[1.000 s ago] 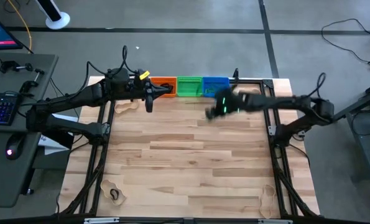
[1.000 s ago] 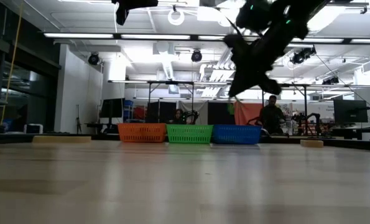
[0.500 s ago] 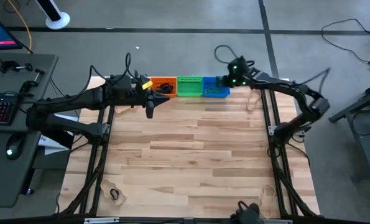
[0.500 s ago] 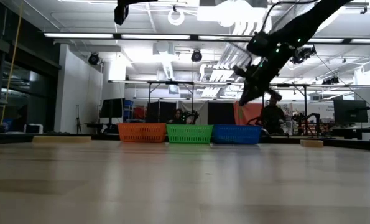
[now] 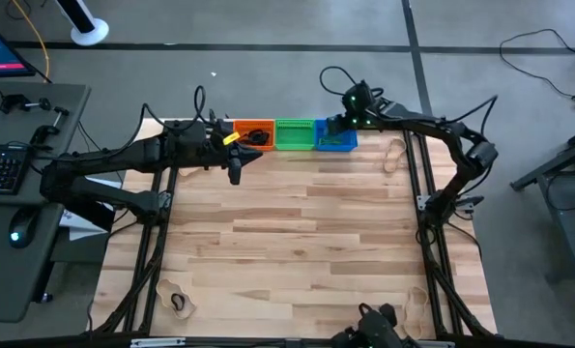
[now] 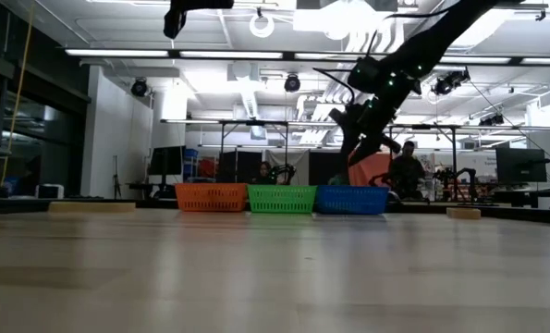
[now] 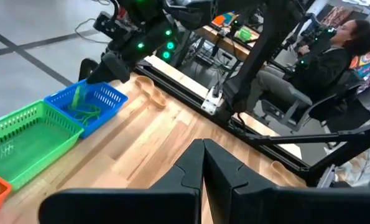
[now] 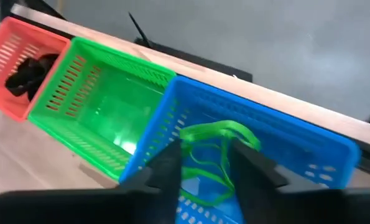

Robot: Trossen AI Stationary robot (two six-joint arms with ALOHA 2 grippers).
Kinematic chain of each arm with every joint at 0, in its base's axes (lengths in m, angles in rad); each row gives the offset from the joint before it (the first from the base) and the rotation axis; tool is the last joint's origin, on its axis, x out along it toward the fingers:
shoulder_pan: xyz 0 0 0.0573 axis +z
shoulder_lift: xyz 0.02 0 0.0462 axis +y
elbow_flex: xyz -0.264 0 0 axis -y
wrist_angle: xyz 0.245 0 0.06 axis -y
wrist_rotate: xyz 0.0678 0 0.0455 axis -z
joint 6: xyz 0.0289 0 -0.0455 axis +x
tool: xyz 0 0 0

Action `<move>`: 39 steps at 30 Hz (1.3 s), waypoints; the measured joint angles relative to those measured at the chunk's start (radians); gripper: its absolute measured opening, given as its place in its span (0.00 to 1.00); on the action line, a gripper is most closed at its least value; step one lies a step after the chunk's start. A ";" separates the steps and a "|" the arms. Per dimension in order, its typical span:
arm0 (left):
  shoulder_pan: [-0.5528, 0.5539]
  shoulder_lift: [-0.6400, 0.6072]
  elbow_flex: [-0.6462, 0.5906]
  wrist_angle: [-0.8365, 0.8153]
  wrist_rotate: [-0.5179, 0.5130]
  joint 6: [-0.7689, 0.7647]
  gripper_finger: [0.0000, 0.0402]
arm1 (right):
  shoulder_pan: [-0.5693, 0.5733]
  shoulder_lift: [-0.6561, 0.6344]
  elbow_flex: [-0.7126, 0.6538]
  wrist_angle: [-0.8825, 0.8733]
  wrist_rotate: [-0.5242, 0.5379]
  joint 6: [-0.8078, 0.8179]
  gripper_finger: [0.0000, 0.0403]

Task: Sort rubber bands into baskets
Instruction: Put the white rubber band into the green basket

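Note:
Three baskets stand in a row at the table's far edge: orange (image 5: 255, 133), green (image 5: 294, 133) and blue (image 5: 335, 135). Black bands (image 8: 26, 71) lie in the orange basket. My right gripper (image 5: 333, 126) is open above the blue basket, pointing down into it. A green rubber band (image 8: 219, 134) sits between its fingertips, above other green bands in the basket (image 7: 88, 113). My left gripper (image 5: 234, 172) is shut and empty, above the table just in front of the orange basket. My right gripper's open fingers (image 8: 172, 165) stand on either side of the green band's upper loop (image 8: 221, 129), coming from above over the blue basket. I cannot tell whether they touch it. The band's lower part droops into the basket.
A tan band (image 5: 395, 153) lies on the table right of the blue basket. A black band (image 5: 178, 304) lies near the near left corner and a tan one (image 5: 417, 300) near the near right corner. A person (image 7: 334, 56) sits beyond the table.
My right gripper has gone from over the table in front of the blue basket toward the far edge, then a little toward the left, and now stands over the blue basket.

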 joint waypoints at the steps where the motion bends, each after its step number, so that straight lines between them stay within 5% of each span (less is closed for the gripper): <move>1: 0.001 0.000 0.000 0.001 -0.003 0.003 0.00 | 0.000 0.000 0.015 -0.033 -0.001 0.000 0.36; 6: 0.003 0.000 0.000 0.001 -0.051 0.029 0.00 | 0.002 0.000 0.046 -0.139 -0.074 -0.018 0.55; 11: 0.025 0.000 0.001 -0.038 -0.135 -0.046 0.00 | 0.017 -0.030 0.046 -0.189 -0.150 -0.017 0.58; 15: 0.190 0.055 0.028 -0.356 -0.068 -0.189 0.00 | 0.040 -0.097 0.046 -0.229 -0.155 -0.017 0.59; 22: 0.461 0.257 0.030 -0.797 -0.019 -0.004 0.00 | 0.097 -0.177 0.046 -0.242 -0.155 0.012 0.59; 28: 0.533 0.426 0.022 -0.820 -0.024 0.169 0.00 | 0.147 -0.179 0.046 -0.241 -0.154 0.012 0.59; 39: 0.547 0.616 0.022 -0.822 -0.049 0.228 0.00 | 0.219 -0.179 0.045 -0.243 -0.101 0.027 0.59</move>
